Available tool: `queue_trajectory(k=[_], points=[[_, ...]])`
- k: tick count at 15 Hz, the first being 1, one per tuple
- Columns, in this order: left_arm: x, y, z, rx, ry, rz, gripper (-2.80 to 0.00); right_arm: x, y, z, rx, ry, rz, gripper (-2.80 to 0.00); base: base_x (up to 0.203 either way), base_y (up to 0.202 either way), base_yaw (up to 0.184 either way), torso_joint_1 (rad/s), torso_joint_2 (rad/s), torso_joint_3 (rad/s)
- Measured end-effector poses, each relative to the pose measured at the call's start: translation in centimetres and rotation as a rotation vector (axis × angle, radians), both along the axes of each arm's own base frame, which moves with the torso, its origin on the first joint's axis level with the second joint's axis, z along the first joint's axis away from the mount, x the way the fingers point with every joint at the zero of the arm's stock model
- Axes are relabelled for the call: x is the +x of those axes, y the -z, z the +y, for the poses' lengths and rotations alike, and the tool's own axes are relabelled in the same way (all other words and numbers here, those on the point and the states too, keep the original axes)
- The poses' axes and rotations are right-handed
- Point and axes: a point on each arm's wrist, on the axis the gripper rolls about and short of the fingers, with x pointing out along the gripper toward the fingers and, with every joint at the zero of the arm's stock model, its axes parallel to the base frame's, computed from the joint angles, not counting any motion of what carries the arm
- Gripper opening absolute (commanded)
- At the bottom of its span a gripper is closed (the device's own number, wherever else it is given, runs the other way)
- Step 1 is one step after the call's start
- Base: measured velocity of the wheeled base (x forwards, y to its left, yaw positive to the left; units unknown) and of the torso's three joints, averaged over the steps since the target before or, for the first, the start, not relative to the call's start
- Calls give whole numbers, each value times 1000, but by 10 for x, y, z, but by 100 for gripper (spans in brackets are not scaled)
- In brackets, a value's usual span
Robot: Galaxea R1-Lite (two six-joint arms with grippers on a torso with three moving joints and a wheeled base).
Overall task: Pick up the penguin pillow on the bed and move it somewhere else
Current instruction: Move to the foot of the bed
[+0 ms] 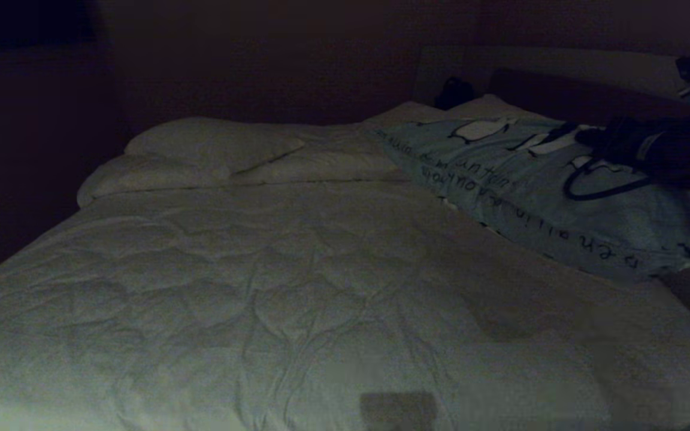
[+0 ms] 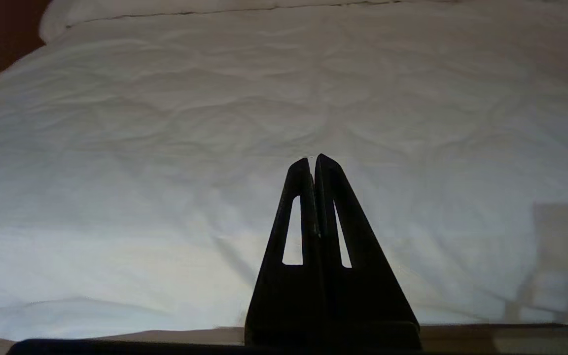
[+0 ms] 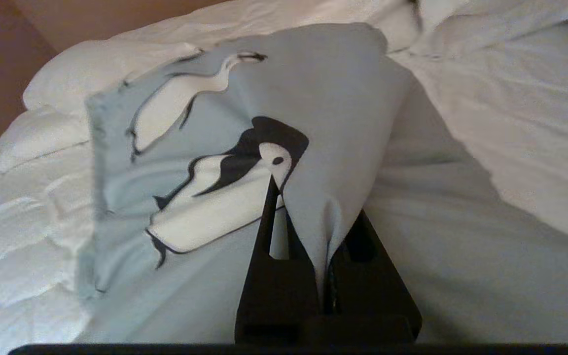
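Note:
The penguin pillow [image 1: 501, 179], pale blue-grey with black-and-white penguins and dark lettering along its edge, lies lengthwise on the right side of the bed [image 1: 261, 287]. My right gripper [image 1: 587, 139] reaches onto it from the right. In the right wrist view the right gripper [image 3: 319, 236] is shut on a pinched fold of the penguin pillow [image 3: 313, 98], whose cloth is drawn into a peak between the fingers. The left gripper [image 2: 312, 160] is shut and empty, low over the white duvet [image 2: 165, 148] near the bed's front edge; it does not show in the head view.
Plain white pillows [image 1: 213, 143] are stacked at the head of the bed on the left, with another [image 1: 417, 111] behind the penguin pillow. A pale headboard [image 1: 560, 66] carries a small dark object [image 1: 454, 93]. A black cable loop [image 1: 596, 185] from my right arm lies on the penguin pillow.

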Motion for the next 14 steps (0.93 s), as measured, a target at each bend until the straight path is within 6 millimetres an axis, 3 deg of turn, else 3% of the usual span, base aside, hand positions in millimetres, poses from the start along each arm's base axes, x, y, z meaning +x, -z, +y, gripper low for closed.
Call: queue_trajectory(k=[14], points=[[0, 0, 0, 4, -1, 0, -280, 1, 5, 2, -7, -17, 16, -280, 0, 197, -1, 2, 2, 2]])
